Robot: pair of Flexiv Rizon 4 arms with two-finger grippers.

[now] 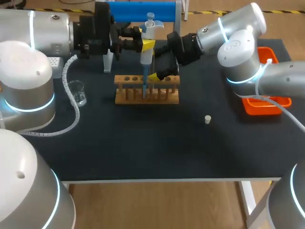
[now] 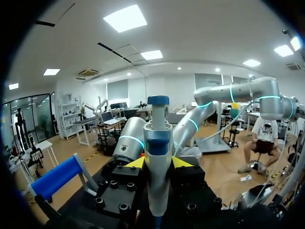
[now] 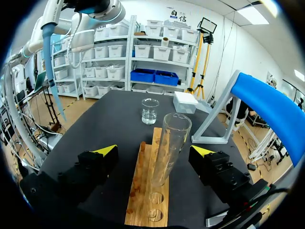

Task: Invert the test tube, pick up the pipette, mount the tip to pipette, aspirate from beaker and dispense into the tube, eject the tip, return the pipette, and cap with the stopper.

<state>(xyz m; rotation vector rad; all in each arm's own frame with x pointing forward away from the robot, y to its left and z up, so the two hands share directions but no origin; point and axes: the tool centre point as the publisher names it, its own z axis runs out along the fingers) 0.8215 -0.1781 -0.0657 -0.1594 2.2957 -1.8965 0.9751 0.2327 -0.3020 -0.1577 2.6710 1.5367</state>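
Head view shows the dark surface [image 1: 157, 148] with both arms reaching in over its far half, the left arm [image 1: 47, 33] from one side and the right arm [image 1: 233, 33] from the other. At the back is a blue-topped stand [image 1: 143, 9], and by the right arm lies an orange tray [image 1: 261, 108]. In the middle sits the wooden rack [image 1: 147, 95], its long side running across the surface. Above it the pipette [image 1: 148, 38] hangs upright, long axis vertical, plunger on top and its blue tip [image 1: 144, 86] pointing straight down toward the rack. From this view I can't tell whether the tip reaches the tube. The left jaws are closed on the pipette's body, one yellow pad on either side, as the left wrist view makes plain. In the right wrist view the test tube [image 3: 171, 143] stands upright in the rack, mouth up. The right jaws are spread wide to either side of it, both yellow tips apart from the glass, holding nothing. In that view the pipette tip hangs off to one side of the tube, apart from it. The glass beaker [image 1: 77, 93] stands upright near the left arm, well apart from the rack. The small white stopper [image 1: 208, 119] rests alone on the surface nearer the right arm.
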